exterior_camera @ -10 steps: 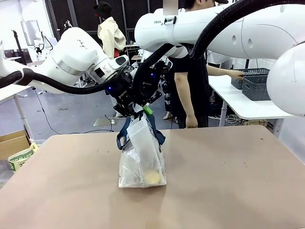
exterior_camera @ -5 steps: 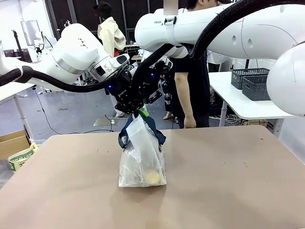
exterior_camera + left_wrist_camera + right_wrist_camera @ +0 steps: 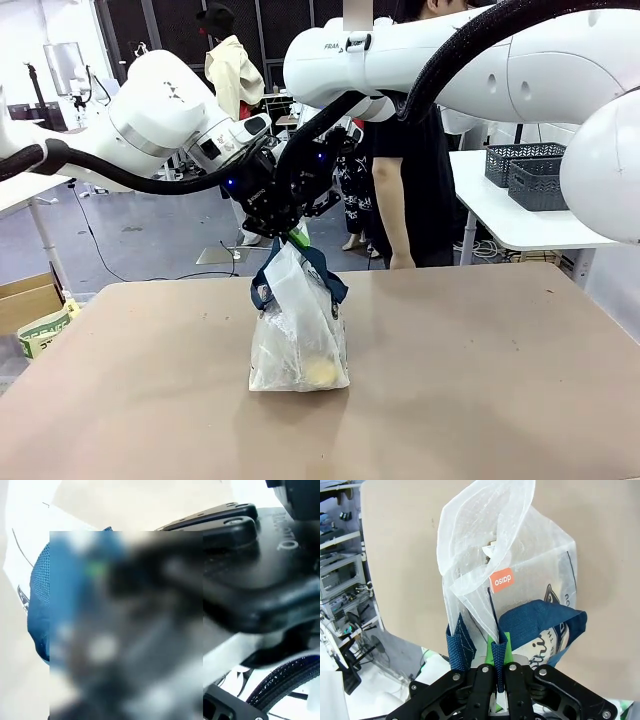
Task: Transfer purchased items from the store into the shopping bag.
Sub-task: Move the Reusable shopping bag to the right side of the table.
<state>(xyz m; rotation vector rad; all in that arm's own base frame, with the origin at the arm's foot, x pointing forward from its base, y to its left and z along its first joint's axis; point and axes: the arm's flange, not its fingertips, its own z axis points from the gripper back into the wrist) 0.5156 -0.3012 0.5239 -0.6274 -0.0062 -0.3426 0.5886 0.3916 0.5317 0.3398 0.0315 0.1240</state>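
Plastic bag (image 3: 298, 345) stood at table (image 3: 500, 380) centre, directly below my grippers: right gripper (image 3: 496, 651) clamped its blue handles; left gripper (image 3: 270, 224) closed, hold unconfirmed.

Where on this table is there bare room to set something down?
Free: the table right of the bag to its right edge, left of it to the left edge, and the near strip. Crowded: above the bag, where the left gripper and right gripper meet.
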